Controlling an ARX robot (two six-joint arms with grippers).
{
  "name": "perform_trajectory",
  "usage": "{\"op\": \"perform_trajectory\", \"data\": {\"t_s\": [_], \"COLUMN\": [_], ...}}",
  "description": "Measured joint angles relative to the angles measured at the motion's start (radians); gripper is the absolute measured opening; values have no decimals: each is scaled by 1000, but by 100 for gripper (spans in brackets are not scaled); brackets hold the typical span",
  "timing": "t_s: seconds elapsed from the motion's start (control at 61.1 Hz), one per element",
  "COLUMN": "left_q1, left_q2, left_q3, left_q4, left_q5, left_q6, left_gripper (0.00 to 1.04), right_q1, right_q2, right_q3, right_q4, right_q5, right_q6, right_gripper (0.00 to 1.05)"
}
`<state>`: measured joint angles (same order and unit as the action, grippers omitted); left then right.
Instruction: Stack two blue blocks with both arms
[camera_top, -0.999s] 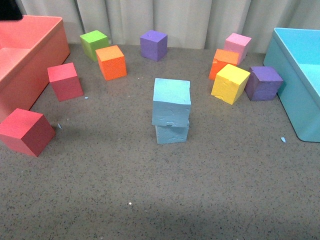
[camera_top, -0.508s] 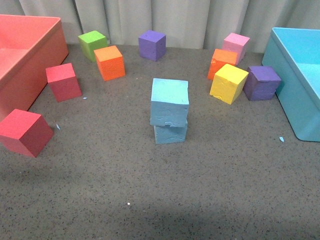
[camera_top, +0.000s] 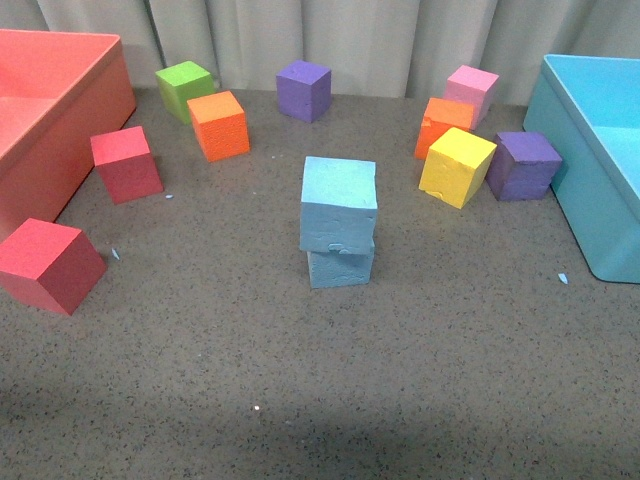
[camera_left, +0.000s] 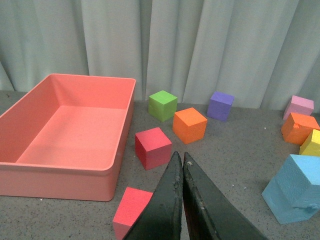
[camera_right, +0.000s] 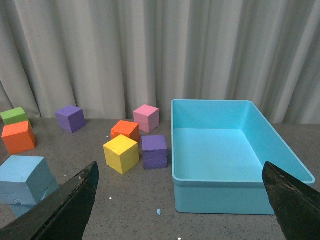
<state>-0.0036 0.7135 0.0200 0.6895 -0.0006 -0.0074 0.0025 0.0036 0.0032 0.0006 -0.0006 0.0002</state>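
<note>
Two light sky-blue foam blocks stand stacked in the middle of the table in the front view: the upper blue block (camera_top: 339, 203) sits a little askew on the lower blue block (camera_top: 341, 267). The stack also shows in the left wrist view (camera_left: 296, 187) and the right wrist view (camera_right: 24, 181). Neither arm shows in the front view. My left gripper (camera_left: 180, 156) is shut and empty, away from the stack. My right gripper (camera_right: 180, 172) is wide open and empty, facing the turquoise bin.
A coral bin (camera_top: 50, 110) stands at the left, a turquoise bin (camera_top: 590, 170) at the right. Red cubes (camera_top: 126, 163) (camera_top: 48, 265), green (camera_top: 185, 88), orange (camera_top: 220, 125) (camera_top: 445, 122), purple (camera_top: 304, 90) (camera_top: 524, 165), pink (camera_top: 472, 90) and yellow (camera_top: 457, 166) cubes ring the stack. A grey curtain hangs behind.
A black arm part at the upper left corner of the front view has left the picture. The view shifted slightly; the stack stands unmoved.
</note>
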Motion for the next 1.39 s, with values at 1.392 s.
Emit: {"op": "perform_trajectory", "data": {"t_s": [1.392], "left_q1": [1], "left_q2": [-708], "left_q3": [-1], "left_q4": [-687], "left_q5": [0], "left_q6": [1], "left_gripper": [4], "right_q1": [0], "right_q2": [0], "right_q3": [0], "right_q4": [0], "right_q5": [0], "right_q6": [0], "right_gripper": [95]}}
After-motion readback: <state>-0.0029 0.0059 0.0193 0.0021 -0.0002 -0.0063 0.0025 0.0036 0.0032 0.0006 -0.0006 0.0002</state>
